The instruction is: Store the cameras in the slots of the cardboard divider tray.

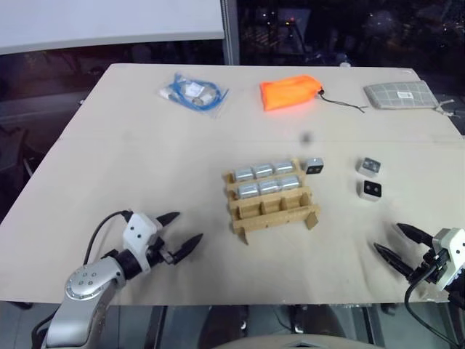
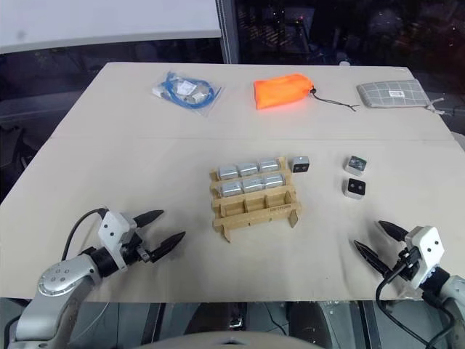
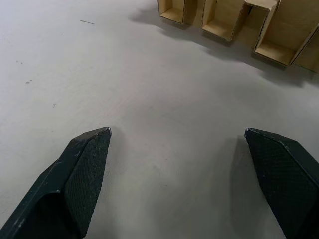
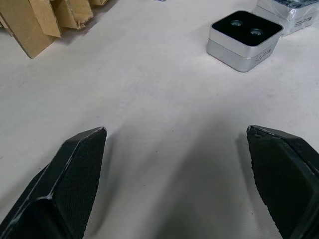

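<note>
we have the cardboard divider tray [image 1: 270, 199] sitting mid-table, ahead of both sets of jaws and between them. its two far rows look full: three cameras [image 1: 263, 171] in the back row and three in the middle row, six stored in all. the near row — the one facing us — shows three bare slots, so by our count three cameras are left to place.

those three lie loose on the table [image 1: 145, 145]. one [image 1: 314, 166] sits just beside the tray's far right corner, lens face outward. the other two lie ahead of the right gripper [image 1: 396, 241], well apart from its tips: the nearer camera [image 1: 370, 190] with its black face up, and the farther one [image 1: 370, 166] just beyond it. in the right wrist view the nearer one [image 4: 245, 41] lies ahead of the spread tips and a little toward the right finger, with the tray's corner off beyond the left finger.

both grippers are spread wide and hold nothing. the left gripper [image 1: 179, 233] hovers over bare table, with the tray's empty near slots [image 3: 223, 20] ahead of its fingertips and apart from them.

we judge the job about two thirds done — the right jaws look best placed for the next pick.
</note>
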Available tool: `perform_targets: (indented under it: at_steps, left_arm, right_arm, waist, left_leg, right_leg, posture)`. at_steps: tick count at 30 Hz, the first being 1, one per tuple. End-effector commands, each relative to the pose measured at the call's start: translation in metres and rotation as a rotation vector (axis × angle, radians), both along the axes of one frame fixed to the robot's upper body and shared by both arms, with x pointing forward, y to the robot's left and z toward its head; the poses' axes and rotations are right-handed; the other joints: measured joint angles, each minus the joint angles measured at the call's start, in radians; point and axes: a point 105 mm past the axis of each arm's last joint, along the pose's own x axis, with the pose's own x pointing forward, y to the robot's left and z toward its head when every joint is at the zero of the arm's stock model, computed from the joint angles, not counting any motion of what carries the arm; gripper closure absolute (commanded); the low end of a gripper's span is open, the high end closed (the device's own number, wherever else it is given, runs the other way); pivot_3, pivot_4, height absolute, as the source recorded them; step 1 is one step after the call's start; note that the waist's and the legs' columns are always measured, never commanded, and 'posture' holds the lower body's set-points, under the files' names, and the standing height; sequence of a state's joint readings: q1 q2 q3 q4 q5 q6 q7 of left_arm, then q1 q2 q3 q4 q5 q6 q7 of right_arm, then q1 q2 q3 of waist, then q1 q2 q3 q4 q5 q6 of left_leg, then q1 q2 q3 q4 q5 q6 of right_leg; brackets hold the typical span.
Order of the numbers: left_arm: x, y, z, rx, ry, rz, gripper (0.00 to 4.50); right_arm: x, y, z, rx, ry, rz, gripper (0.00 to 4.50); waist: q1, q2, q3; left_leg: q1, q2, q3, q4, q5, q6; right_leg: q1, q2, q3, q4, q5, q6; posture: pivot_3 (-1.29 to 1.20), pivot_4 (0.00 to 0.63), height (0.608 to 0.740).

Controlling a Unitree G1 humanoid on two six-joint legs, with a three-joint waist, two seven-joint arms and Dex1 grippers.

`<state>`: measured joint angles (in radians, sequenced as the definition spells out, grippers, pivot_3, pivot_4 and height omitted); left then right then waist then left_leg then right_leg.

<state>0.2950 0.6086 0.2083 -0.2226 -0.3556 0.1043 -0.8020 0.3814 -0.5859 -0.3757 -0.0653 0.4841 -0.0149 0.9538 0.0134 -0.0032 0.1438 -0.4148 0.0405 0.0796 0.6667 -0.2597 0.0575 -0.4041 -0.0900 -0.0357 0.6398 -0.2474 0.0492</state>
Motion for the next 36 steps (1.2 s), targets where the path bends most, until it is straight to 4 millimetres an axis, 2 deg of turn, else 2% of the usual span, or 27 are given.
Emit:
perform_targets:
  at_steps: [1, 18, 23, 27, 30, 33, 36]
  left_arm:
    - [-0.001, 0.003, 0.010, 0.008, -0.038, 0.005, 0.03]
    - [-0.003, 0.004, 0.012, -0.010, -0.043, 0.002, 0.03]
    - [-0.005, 0.003, 0.021, 0.001, -0.082, -0.051, 0.03]
    - [-0.002, -0.005, 0.050, -0.071, -0.113, -0.171, 0.03]
    - [0.001, -0.019, 0.086, -0.085, -0.176, -0.330, 0.03]
    - [0.000, -0.031, 0.121, -0.096, -0.215, -0.463, 0.03]
    - [0.002, -0.038, 0.154, -0.081, -0.253, -0.561, 0.03]
  right_arm:
    - [0.001, -0.004, 0.017, -0.030, -0.063, 0.003, 0.00]
    - [0.006, -0.003, 0.019, -0.038, -0.066, 0.017, 0.00]
    - [0.010, -0.007, 0.021, -0.070, -0.076, -0.005, 0.00]
    - [0.027, -0.013, 0.028, -0.087, -0.097, -0.070, 0.00]
    - [0.041, -0.013, 0.028, -0.100, -0.117, -0.127, 0.00]
    - [0.055, -0.009, 0.031, -0.041, -0.137, -0.220, 0.00]
    - [0.067, 0.001, 0.029, 0.006, -0.136, -0.311, 0.00]
  waist:
    - [0.000, 0.000, 0.000]
    - [0.000, 0.000, 0.000]
    - [0.000, 0.000, 0.000]
    - [0.000, -0.001, 0.000]
    - [0.003, -0.001, 0.000]
    - [0.000, -0.001, 0.000]
    - [-0.001, 0.000, 0.001]
  left_leg:
    - [0.000, 0.000, 0.000, 0.000, 0.000, 0.000]
    - [0.000, 0.000, 0.000, 0.001, 0.000, 0.000]
    - [0.000, 0.000, 0.001, 0.001, 0.000, 0.000]
    - [0.000, 0.000, 0.001, 0.002, 0.000, 0.000]
    - [0.000, 0.000, 0.000, 0.003, 0.000, 0.000]
    - [0.000, 0.000, 0.001, 0.003, 0.000, 0.000]
    - [0.000, 0.000, 0.001, 0.003, 0.001, -0.001]
  right_leg:
    - [0.000, 0.000, 0.000, 0.000, 0.000, 0.000]
    - [0.000, 0.001, 0.000, 0.000, 0.000, 0.000]
    - [0.000, 0.002, 0.000, 0.001, 0.000, 0.000]
    - [0.000, 0.002, 0.000, 0.001, 0.000, 0.000]
    - [0.000, 0.002, 0.000, 0.003, 0.000, 0.000]
    - [0.001, 0.003, 0.001, 0.003, 0.000, 0.000]
    - [0.001, 0.004, 0.001, 0.003, 0.000, 0.001]
  posture:
    - [0.00, 0.150, 0.740]
    - [0.00, 0.150, 0.740]
    - [0.00, 0.150, 0.740]
    - [0.00, 0.150, 0.740]
    - [0.00, 0.150, 0.740]
    - [0.00, 0.150, 0.740]
    - [0.00, 0.150, 0.740]
